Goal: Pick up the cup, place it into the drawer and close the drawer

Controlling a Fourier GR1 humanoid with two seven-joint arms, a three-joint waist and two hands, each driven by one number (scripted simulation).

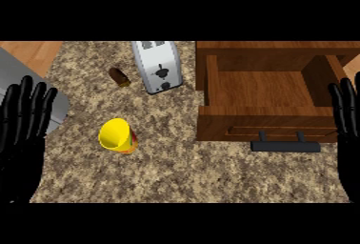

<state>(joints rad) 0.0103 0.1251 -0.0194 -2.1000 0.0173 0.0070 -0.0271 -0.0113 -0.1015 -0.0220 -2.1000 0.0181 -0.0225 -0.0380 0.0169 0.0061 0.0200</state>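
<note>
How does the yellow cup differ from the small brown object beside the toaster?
The cup is bright yellow with its open mouth showing; the brown object is dark and shows no opening. The cup looks clearly larger than the brown object. The cup sits alone mid-counter, while the brown object lies close to the toaster. Both rest on the counter, left of the open drawer.

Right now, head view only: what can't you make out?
Head view:
- Right hand: cut off by the right edge; only fingers show.
- Grey surface at left: cut by the edge, partly behind the left hand; unidentifiable.
- Small brown object near the toaster: too small to name.
- Cup: label too small to read.
</note>
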